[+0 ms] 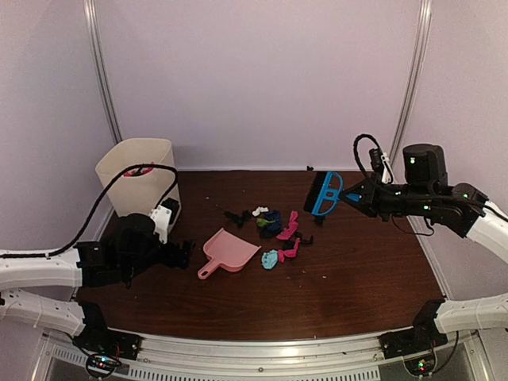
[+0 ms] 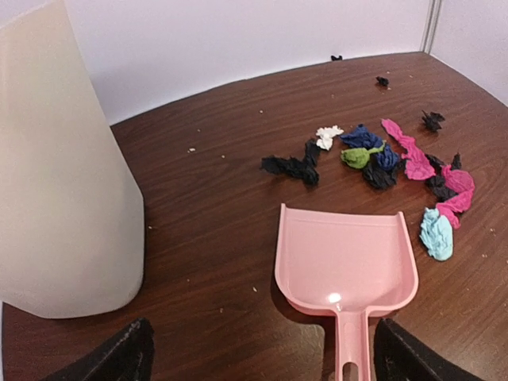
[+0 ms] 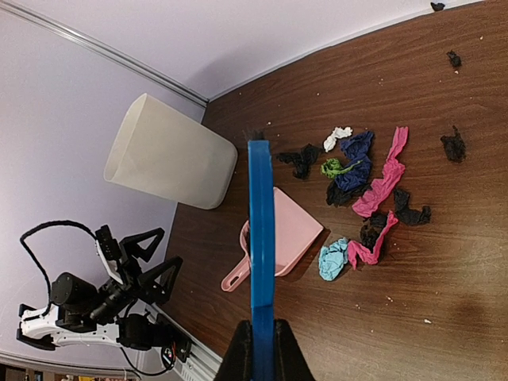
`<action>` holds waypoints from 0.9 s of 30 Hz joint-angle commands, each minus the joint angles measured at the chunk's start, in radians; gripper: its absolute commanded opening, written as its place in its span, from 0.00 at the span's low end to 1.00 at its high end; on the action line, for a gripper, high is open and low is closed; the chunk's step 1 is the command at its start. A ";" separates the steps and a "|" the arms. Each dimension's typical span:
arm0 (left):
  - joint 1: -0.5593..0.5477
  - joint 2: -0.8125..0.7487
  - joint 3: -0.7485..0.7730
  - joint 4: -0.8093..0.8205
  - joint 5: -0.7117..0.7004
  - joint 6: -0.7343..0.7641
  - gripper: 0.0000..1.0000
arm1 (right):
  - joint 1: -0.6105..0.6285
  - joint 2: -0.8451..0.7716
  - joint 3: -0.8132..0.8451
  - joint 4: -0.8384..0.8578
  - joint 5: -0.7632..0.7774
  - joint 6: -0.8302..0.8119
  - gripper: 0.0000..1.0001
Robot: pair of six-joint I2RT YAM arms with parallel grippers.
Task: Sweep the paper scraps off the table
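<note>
The paper scraps [image 1: 276, 230] lie bunched mid-table in pink, blue, green, white and black; they show in the left wrist view [image 2: 381, 159] and the right wrist view [image 3: 361, 186]. A pink dustpan [image 1: 228, 252] rests flat on the table [image 1: 357, 294] just left of them, mouth toward the pile. My left gripper [image 1: 184, 254] is open behind the dustpan [image 2: 347, 266]. The handle sits below and to the right of its wide-spread fingers [image 2: 266, 361], touching neither. Above the table at the back right, my right gripper [image 1: 353, 196] is shut on a blue hand brush [image 1: 325, 194], whose handle runs up from its jaws [image 3: 262, 349].
A cream waste bin [image 1: 139, 175] stands at the back left, close to my left arm [image 2: 55, 182]. A few stray black bits [image 3: 454, 145] lie apart toward the back wall. A silver rail [image 1: 262, 349] runs along the front edge.
</note>
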 commanded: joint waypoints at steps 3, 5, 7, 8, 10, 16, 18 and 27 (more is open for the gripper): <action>-0.067 -0.074 -0.167 0.216 0.039 -0.052 0.98 | -0.006 -0.027 0.016 -0.025 0.038 0.010 0.00; -0.099 -0.052 -0.193 0.236 0.015 -0.059 0.98 | -0.006 -0.024 0.021 -0.028 0.041 0.010 0.00; -0.140 -0.020 -0.209 0.261 -0.012 -0.063 0.98 | -0.005 -0.022 0.027 -0.031 0.043 0.011 0.00; -0.152 -0.004 -0.215 0.272 -0.020 -0.066 0.98 | -0.005 -0.021 0.029 -0.031 0.044 0.012 0.00; -0.168 0.023 -0.227 0.313 -0.024 -0.068 0.98 | -0.005 -0.021 0.033 -0.034 0.048 0.012 0.00; -0.197 0.096 -0.317 0.564 0.002 0.021 0.96 | -0.006 -0.029 0.036 -0.051 0.057 0.013 0.00; -0.197 0.138 -0.324 0.605 0.004 0.063 0.96 | -0.006 -0.034 0.037 -0.058 0.059 0.014 0.00; -0.196 0.326 -0.333 0.786 0.030 0.171 0.93 | -0.006 -0.050 0.040 -0.084 0.072 0.026 0.00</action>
